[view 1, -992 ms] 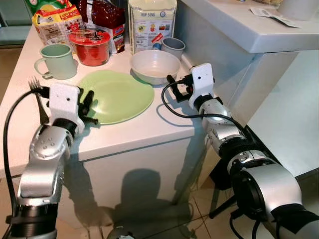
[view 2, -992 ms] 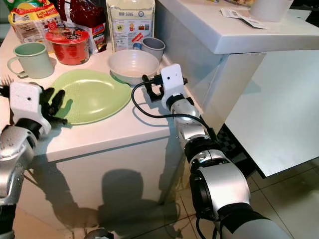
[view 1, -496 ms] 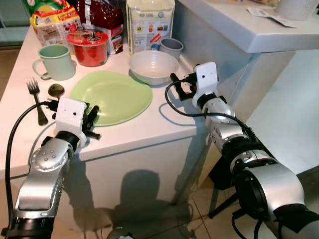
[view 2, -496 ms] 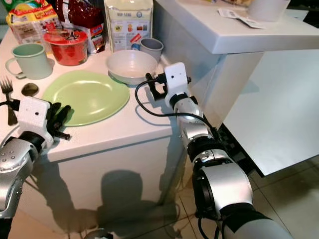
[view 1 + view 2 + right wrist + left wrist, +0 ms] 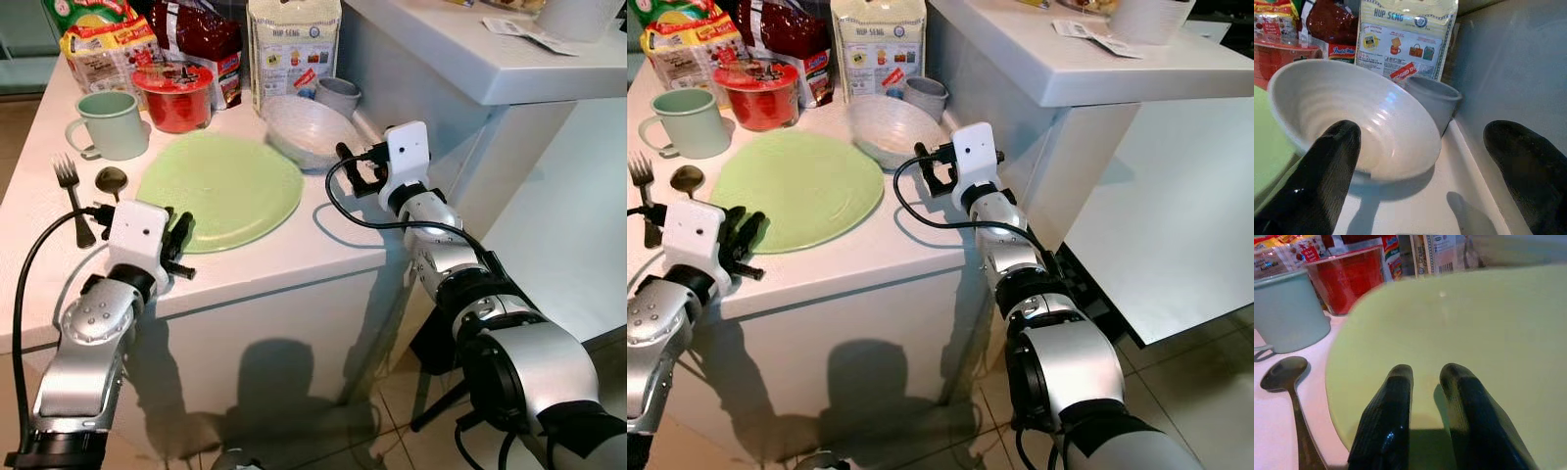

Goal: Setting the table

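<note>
White ribbed bowl tipped, mouth toward 2 o'clock, rim overlapping round pale-green plate. Right gripper spread at its 4 o'clock. Left gripper, fingers nearly together, over plate's near edge. Metal fork and spoon lie lengthwise at 9 o'clock. White counter bare near front edge.

The left gripper sits at about 8 o'clock, fingers nearly together and pointing to 1 o'clock. The right gripper at 2 o'clock is spread wide, its bent arm trailing toward 5 o'clock.

White table beside higher white counter; beige tiled floor, shadows beneath
</note>
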Available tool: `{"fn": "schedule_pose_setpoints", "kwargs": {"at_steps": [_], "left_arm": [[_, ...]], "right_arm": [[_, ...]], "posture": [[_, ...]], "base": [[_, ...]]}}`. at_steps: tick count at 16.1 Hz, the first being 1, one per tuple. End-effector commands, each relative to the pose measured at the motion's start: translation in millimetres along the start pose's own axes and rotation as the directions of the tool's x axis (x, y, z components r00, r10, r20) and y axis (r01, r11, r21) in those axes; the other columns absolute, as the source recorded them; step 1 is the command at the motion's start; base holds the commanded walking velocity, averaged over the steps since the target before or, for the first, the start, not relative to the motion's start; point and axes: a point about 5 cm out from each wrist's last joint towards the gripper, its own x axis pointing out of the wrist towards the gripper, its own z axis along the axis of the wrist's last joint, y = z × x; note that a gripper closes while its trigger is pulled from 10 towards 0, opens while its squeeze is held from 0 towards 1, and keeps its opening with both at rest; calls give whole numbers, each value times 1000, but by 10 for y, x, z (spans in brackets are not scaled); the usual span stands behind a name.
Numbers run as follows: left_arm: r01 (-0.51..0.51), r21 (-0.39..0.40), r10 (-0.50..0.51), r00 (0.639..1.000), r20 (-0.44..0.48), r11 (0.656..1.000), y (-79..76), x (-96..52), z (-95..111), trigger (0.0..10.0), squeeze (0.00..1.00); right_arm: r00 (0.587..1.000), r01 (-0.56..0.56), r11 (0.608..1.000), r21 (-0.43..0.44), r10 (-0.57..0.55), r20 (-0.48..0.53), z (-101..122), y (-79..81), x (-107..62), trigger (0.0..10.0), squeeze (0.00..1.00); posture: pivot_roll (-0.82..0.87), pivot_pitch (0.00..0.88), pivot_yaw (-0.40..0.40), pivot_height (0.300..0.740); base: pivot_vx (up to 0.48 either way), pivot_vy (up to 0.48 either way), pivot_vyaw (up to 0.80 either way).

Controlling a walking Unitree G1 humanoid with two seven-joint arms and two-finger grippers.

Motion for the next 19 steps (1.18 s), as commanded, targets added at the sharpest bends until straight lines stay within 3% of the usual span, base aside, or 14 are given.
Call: {"fn": "schedule_pose_setpoints", "kwargs": {"at_steps": [1,4,7,10,12,14,17,18,19], "left_arm": [[40,-46,-49,975,-217,998,-144,-86,-500,10000,0],[45,-63,-61,959,-277,997,-225,-145,-751,10000,0],[40,-70,-58,961,-270,997,-223,-132,-751,10000,0],[53,-71,-71,960,-272,996,-251,-154,-809,10000,0],[55,-71,-73,961,-268,996,-260,-151,-813,10000,0],[61,-71,-78,962,-263,996,-274,-140,-807,10000,0],[67,-72,-83,963,-256,995,-292,-127,-793,10000,0],[70,-73,-86,964,-253,995,-304,-119,-789,10000,0],[70,-75,-87,964,-251,995,-308,-117,-793,10000,0]], "right_arm": [[999,25,1000,13,-25,21,54,-89,4,10000,0],[999,27,999,16,-28,23,59,-89,7,10000,0],[999,31,999,31,-32,15,50,-81,9,10000,0],[1000,25,960,278,-28,8,125,-86,80,10000,0],[999,33,939,343,-37,5,141,-106,94,10000,0],[999,45,879,474,-42,-17,112,-92,102,10000,0],[1000,0,852,524,7,-11,112,27,122,10000,0],[999,-38,862,505,43,2,127,109,133,10000,0],[998,-66,898,436,66,15,142,147,132,10000,0]], "posture": [[185,0,-87,740],[176,0,-85,740],[176,0,-83,740],[173,0,-84,740],[172,0,-85,740],[170,0,-85,740],[170,0,-85,740],[169,0,-84,740],[169,0,-84,740]], "base": [[0,0,0],[0,0,0],[0,0,0],[0,0,0],[0,0,0],[0,0,0],[0,0,0],[0,0,0],[0,0,0]]}}
